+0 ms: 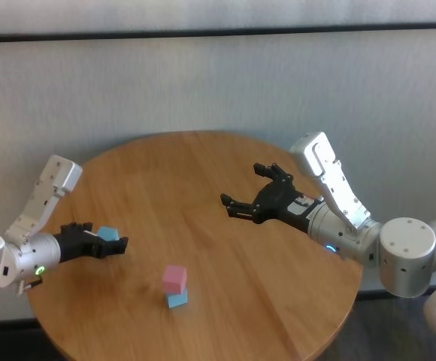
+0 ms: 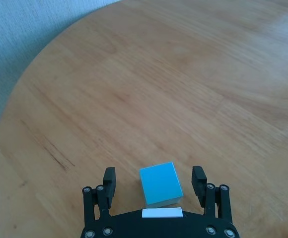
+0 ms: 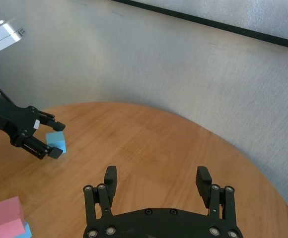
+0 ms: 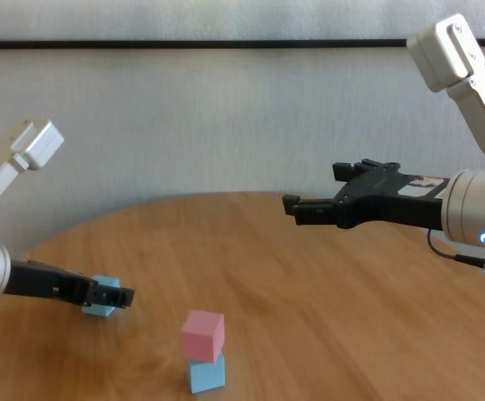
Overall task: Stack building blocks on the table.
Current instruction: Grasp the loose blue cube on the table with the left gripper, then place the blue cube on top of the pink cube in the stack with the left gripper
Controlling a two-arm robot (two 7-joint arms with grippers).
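A pink block sits on top of a light blue block near the front middle of the round wooden table. A second light blue block rests on the table at the left. My left gripper is low over the table and open, with one finger on each side of this block and a small gap on both sides. My right gripper is open and holds nothing, hovering above the table's right half, well away from the stack.
A pale wall runs closely behind the table. The curved table edge lies not far beyond the left block. Bare wood spreads between the stack and the right gripper.
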